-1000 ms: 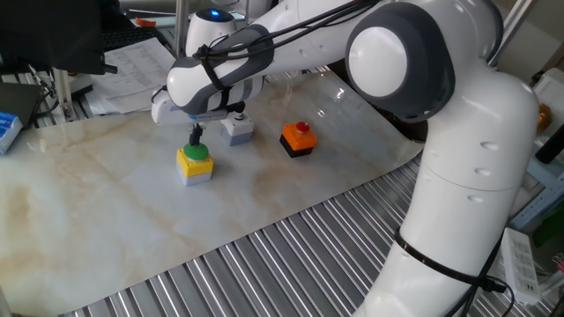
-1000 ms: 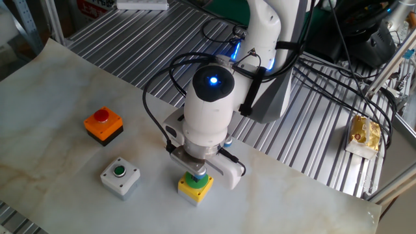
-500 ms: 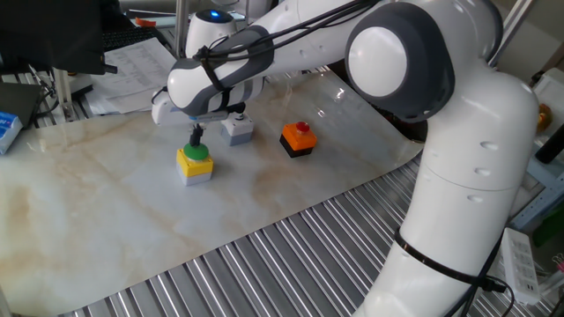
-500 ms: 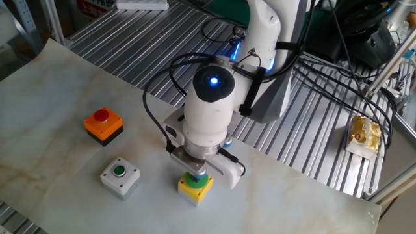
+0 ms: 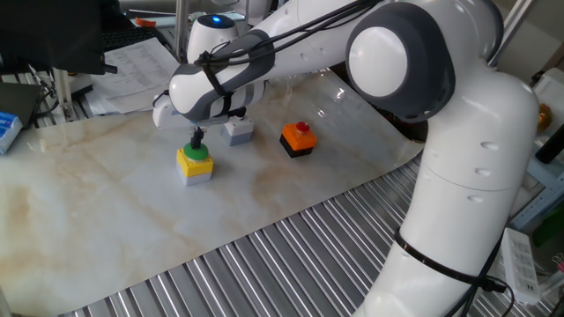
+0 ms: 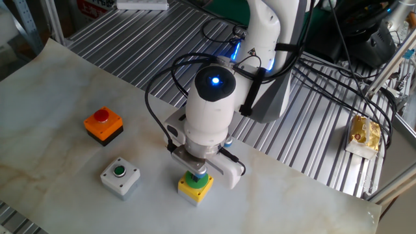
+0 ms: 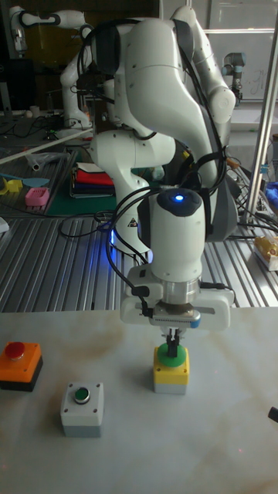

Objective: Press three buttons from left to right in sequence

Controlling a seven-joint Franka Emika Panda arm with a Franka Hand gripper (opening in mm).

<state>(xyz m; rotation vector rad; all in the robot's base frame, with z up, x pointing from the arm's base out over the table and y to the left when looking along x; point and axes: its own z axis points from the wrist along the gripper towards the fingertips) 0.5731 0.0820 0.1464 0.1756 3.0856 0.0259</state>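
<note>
Three buttons stand in a triangle on the marble sheet. The yellow box with the big green cap [image 5: 195,160] [image 6: 194,185] [image 7: 171,369] sits directly under my gripper [image 5: 197,141] [image 7: 171,344]. The fingers are shut together, and their tips rest on the green cap. In the other fixed view the wrist hides the fingertips. The grey box with the small green cap [image 5: 236,132] [image 6: 119,175] [image 7: 82,409] stands just behind the hand in one fixed view. The orange-black box with the red cap [image 5: 299,139] [image 6: 103,123] [image 7: 19,364] lies farther along, untouched.
The marble sheet [image 5: 115,211] lies on a ribbed metal table [image 5: 264,260]. Papers [image 5: 132,70] and a blue box [image 5: 7,128] sit at the back left. A yellow packet [image 6: 364,133] rests on the ribs. The arm's cables [image 6: 312,65] hang beside the base.
The wrist has shifted very slightly. The fingertips stay on the green cap of the yellow box, and the three boxes have not moved.
</note>
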